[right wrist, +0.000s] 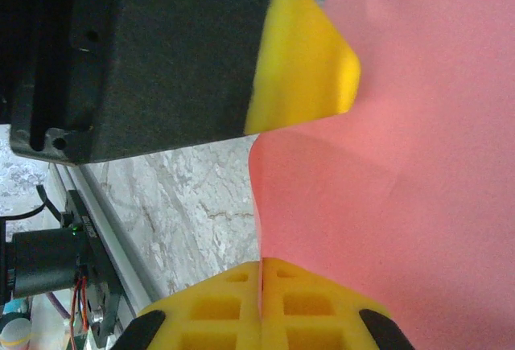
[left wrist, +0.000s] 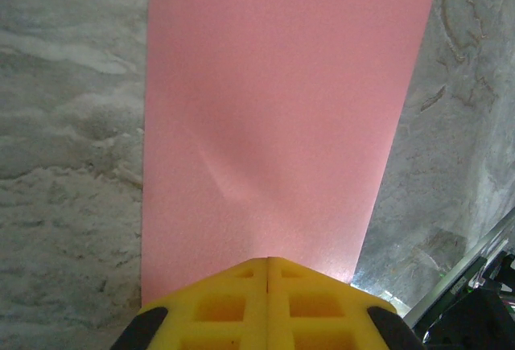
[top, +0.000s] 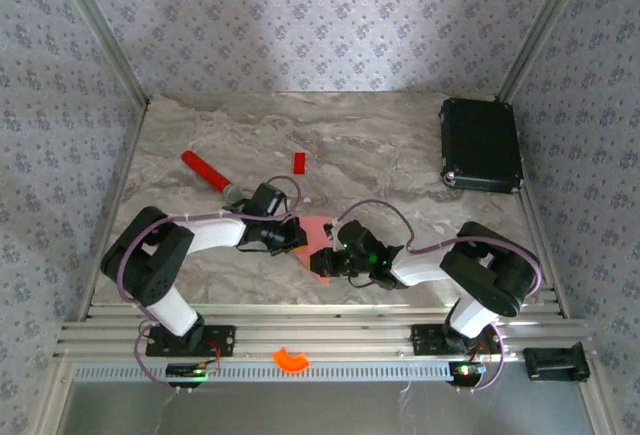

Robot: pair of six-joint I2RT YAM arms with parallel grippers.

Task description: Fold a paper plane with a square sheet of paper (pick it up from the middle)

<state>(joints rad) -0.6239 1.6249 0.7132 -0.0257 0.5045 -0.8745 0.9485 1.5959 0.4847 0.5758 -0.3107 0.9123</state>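
Observation:
The square sheet of paper (top: 318, 233) is a salmon-pink, narrow folded shape held low over the marble table, between the two arms. My left gripper (top: 297, 235) meets it from the left. In the left wrist view its yellow jaws (left wrist: 268, 260) are pressed together over the near edge of the paper (left wrist: 273, 109). My right gripper (top: 322, 258) comes in from the right. Its jaws (right wrist: 262, 263) are shut, with the edge of the paper (right wrist: 418, 165) running into the seam. The left gripper's yellow fingertip (right wrist: 304, 60) sits on the paper's far edge, and the sheet bows between the two grips.
A red stick with a grey tip (top: 208, 172) lies behind the left arm. A small red block (top: 298, 162) lies behind the paper. A black case (top: 482, 145) stands at the back right. An orange piece (top: 292, 358) rests on the front rail.

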